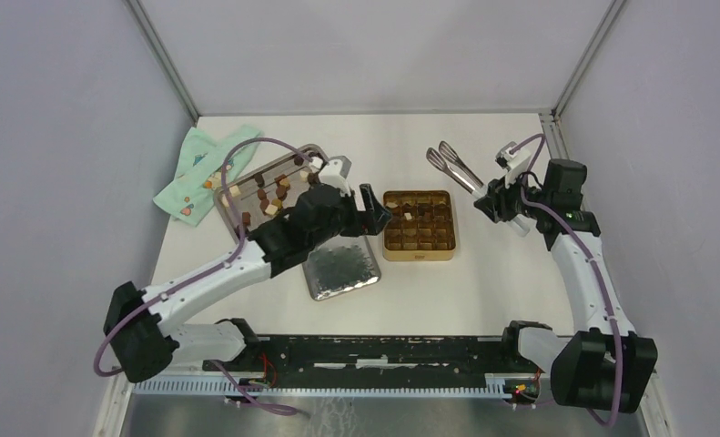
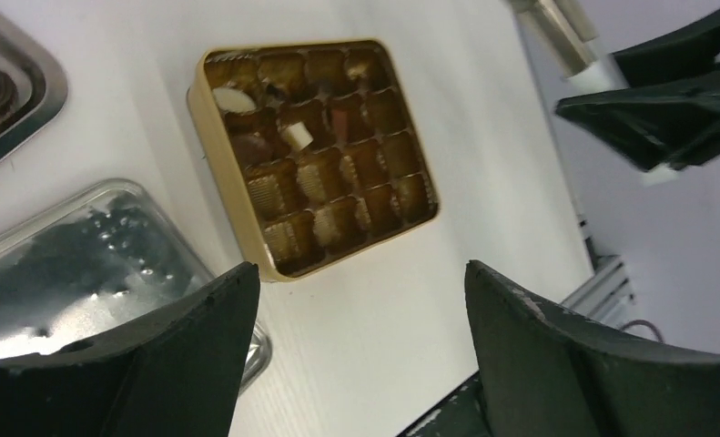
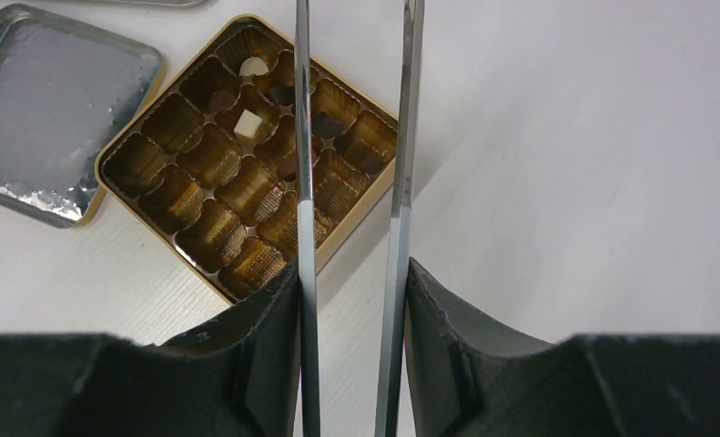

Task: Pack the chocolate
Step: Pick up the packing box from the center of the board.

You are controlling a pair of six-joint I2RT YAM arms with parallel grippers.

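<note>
Several small chocolate pieces [image 1: 269,193], dark, light brown and cream, lie on a steel tray [image 1: 219,202] at the back left. The open gold tin [image 1: 419,256] sits mid-table, with a few pieces in its cups, among them a cream cube [image 3: 248,123] [image 2: 297,137]. My left gripper [image 1: 374,214] [image 2: 360,273] hangs open and empty just left of the tin [image 2: 228,173]. To the right of the tin [image 3: 163,238], my right gripper [image 1: 497,202] [image 3: 351,273] is shut on metal tongs [image 1: 456,166] [image 3: 303,137], whose two arms point over the tin's far side.
The tin's lid [image 1: 340,269] [image 2: 83,255] [image 3: 55,109] lies upside down, silver side up, left of the tin and under my left arm. A green patterned cloth [image 1: 197,173] lies beside the tray at the far left. Walls close the table on three sides.
</note>
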